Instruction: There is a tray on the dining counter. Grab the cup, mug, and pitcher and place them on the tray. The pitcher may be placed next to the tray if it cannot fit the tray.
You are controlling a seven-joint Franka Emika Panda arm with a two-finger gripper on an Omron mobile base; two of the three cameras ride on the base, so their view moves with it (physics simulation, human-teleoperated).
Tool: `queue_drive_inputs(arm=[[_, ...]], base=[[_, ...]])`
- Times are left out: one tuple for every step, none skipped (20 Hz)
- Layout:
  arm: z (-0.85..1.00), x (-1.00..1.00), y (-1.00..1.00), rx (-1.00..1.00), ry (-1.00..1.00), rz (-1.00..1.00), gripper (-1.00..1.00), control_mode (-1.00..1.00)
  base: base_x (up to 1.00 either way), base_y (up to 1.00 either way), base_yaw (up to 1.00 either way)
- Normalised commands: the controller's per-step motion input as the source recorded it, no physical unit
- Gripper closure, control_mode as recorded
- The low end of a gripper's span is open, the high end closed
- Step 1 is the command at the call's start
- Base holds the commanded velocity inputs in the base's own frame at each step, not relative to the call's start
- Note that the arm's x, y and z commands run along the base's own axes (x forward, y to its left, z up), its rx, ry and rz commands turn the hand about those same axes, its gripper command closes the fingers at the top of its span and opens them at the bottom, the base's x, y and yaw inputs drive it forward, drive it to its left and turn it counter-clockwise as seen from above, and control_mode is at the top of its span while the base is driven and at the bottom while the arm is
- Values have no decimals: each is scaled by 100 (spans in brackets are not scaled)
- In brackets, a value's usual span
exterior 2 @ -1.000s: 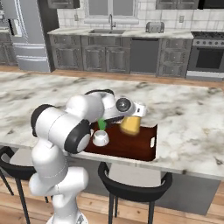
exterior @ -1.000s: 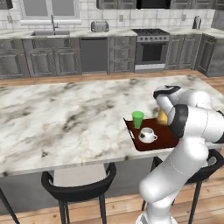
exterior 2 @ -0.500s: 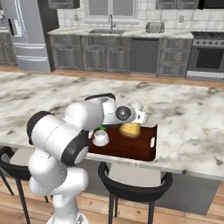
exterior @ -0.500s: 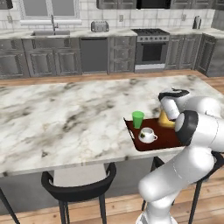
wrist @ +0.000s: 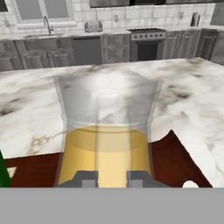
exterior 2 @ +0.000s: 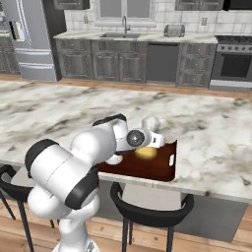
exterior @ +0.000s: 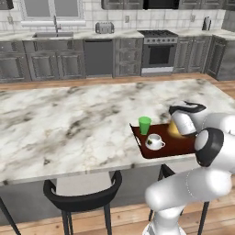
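The dark red-brown tray lies at the near edge of the dining counter. On its left part stand the green cup and the white mug. My gripper is shut on the pitcher, low over the tray's right part; whether its base touches the tray I cannot tell. In the hand view the pitcher stands close in front, clear above and amber below, with my gripper around its middle and the tray under it. From the right, the pitcher's amber part shows below my gripper, low over the tray.
Black bar stools stand under the counter's near edge. The marble top stretches wide to the left of the tray. Grey cabinets, a sink and a stove line the far wall. A sliver of the green cup shows at the hand view's left edge.
My hand has come down with the pitcher, from above the tray to low over its right part. Cup and mug have stayed in place.
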Motion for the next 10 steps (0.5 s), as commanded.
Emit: queue_drive_inputs(arm=[[-17, -39, 0, 0, 0, 0, 100, -100], [-20, -36, 0, 0, 0, 0, 100, -100], [-19, -32, 0, 0, 1, 0, 100, -100], [-16, -31, 0, 0, 2, 0, 100, -100], [-13, -31, 0, 0, 1, 0, 100, -100], [-2, -20, 0, 0, 1, 0, 100, -100], [0, -6, 0, 0, 0, 0, 100, -100], [0, 0, 0, 0, 1, 0, 100, -100], [0, 0, 0, 0, 0, 0, 100, -100], [0, 0, 0, 0, 0, 0, 100, -100]], base=[[0, 0, 0], [0, 0, 0], [0, 0, 0], [0, 0, 0], [0, 0, 0], [0, 0, 0], [0, 0, 0], [0, 0, 0], [0, 0, 0], [0, 0, 0]])
